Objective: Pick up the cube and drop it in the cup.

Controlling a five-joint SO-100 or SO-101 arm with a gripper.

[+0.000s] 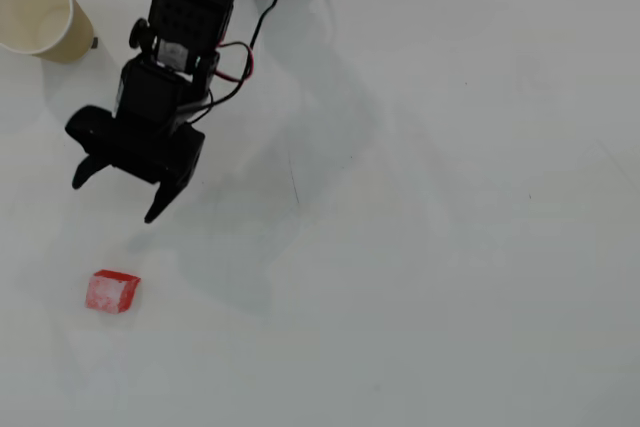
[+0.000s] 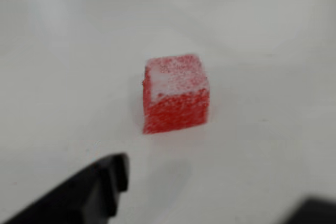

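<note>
The small red cube (image 1: 112,290) with whitish scuffed faces lies on the white table at the lower left of the overhead view. It fills the middle of the wrist view (image 2: 175,94). My black gripper (image 1: 116,195) is open and empty, hovering above the table a short way up from the cube, its tips pointing toward it. One fingertip (image 2: 113,174) shows at the wrist view's lower left, and a sliver of the other at the lower right. The tan paper cup (image 1: 40,15) with a cream inside stands at the top left corner, left of my arm.
The arm's black body and red and black wires (image 1: 240,57) reach in from the top edge. The white table (image 1: 450,247) stretches to the right and below. Its far dark edge shows at the top of the wrist view.
</note>
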